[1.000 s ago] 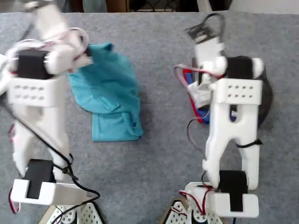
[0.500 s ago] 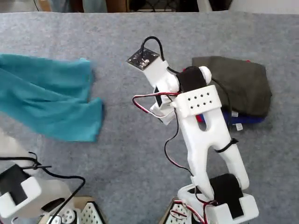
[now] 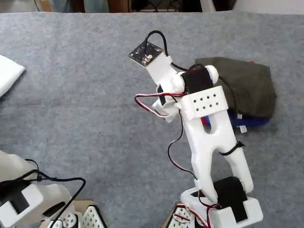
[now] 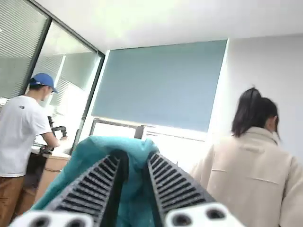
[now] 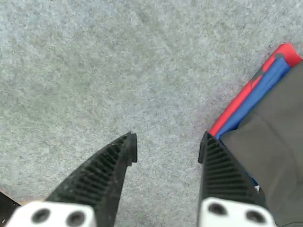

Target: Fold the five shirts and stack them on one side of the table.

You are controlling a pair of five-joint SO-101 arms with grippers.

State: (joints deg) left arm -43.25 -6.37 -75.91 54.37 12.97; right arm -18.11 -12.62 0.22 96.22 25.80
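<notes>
Holding the teal shirt (image 4: 133,144) aloft, the left gripper (image 4: 136,159) should lay it flat. The right gripper (image 5: 165,142), partly open, can probably pin a hem.

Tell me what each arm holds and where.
Left end effector pinches a bunched fold of the teal shirt; which part cannot be told. Right end effector holds nothing.

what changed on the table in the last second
The left gripper carried the teal shirt leftward and up off the table, fingers clamped on it. The right arm swung off the stack toward the table's middle; the right gripper is open. The stack stayed put.
</notes>
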